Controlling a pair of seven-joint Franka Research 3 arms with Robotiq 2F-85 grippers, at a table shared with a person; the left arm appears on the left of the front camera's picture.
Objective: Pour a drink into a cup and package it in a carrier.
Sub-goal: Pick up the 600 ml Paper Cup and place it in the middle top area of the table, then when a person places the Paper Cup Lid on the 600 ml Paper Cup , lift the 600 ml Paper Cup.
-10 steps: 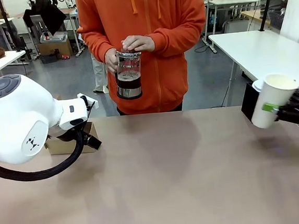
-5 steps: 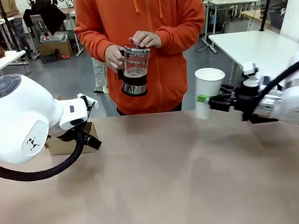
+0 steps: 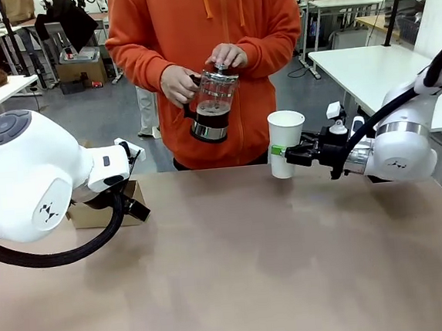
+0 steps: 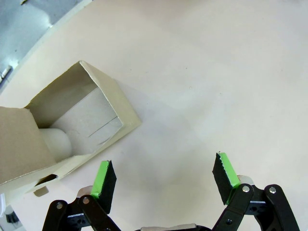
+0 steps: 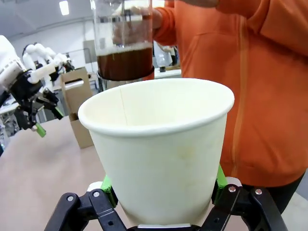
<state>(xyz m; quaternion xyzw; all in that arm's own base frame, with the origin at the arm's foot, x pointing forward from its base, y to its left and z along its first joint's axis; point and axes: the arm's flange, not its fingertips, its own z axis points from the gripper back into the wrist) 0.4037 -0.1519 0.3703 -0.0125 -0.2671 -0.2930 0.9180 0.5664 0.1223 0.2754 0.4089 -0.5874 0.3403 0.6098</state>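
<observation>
The white paper cup point(image 3: 286, 142) has no lid and hangs upright above the table's far edge, right of centre. My right gripper point(image 3: 280, 153) is shut on its lower wall. In the right wrist view the cup point(image 5: 159, 144) is empty, with the green pads point(image 5: 107, 185) against its sides. A person in an orange hoodie holds the glass press pot point(image 3: 211, 104) tilted, just left of the cup and above it. The dark drink point(image 5: 125, 62) fills the pot's lower part. My left gripper point(image 4: 164, 178) is open over the table beside the brown cardboard carrier point(image 4: 72, 130).
The bulky left arm point(image 3: 29, 182) covers the table's left side, and the carrier point(image 3: 101, 213) sits partly hidden behind it. Beyond the table's right end stands another white table point(image 3: 383, 74). The person stands at the middle of the far edge.
My right arm has carried the cup from the far right to right of centre. The person has tilted the pot and brought it toward the cup. The left arm has stayed still.
</observation>
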